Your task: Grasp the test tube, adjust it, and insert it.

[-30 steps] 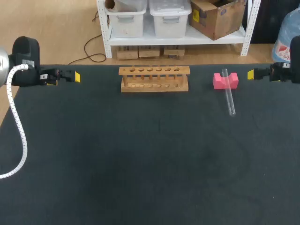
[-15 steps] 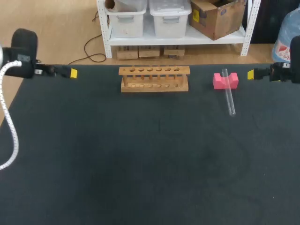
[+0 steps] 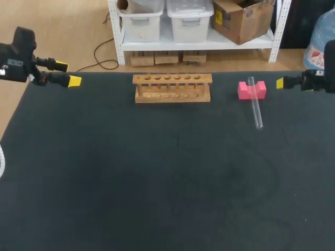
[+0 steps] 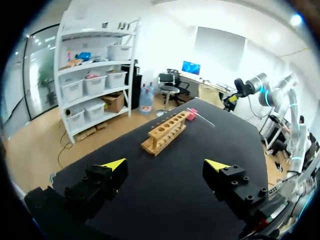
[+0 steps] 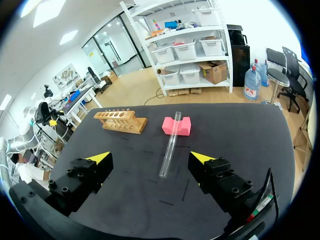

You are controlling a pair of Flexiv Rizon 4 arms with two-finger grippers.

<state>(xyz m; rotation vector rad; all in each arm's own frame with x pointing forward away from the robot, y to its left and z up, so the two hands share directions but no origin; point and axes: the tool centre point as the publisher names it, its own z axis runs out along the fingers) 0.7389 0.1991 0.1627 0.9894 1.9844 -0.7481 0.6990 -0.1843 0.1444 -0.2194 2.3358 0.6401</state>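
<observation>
The worktop (image 3: 157,172) is covered in a matte black, slightly mottled surface. Near its far edge stands 1 rack (image 3: 172,88) of pale wood, a long rectangular block with an upper rail pierced by 6 round holes in a row; all 6 are empty. To the right of it sits 1 pink block (image 3: 244,90), squat, with a notch cut in its top. The 1 test tube (image 3: 256,107), a clear, smooth, thin cylinder, lies with its far end in that notch and its near end down on the worktop, so it slopes toward the robot, well apart from the rack.

The left end effector (image 3: 68,73) hangs at the far left corner of the worktop, its 2 black fingers with wedge-shaped yellow tips spread wide and holding nothing. The right end effector (image 5: 150,159) is at the right edge, near the pink block; its 2 fingers are likewise spread wide and empty, with the tube ahead of them.
</observation>
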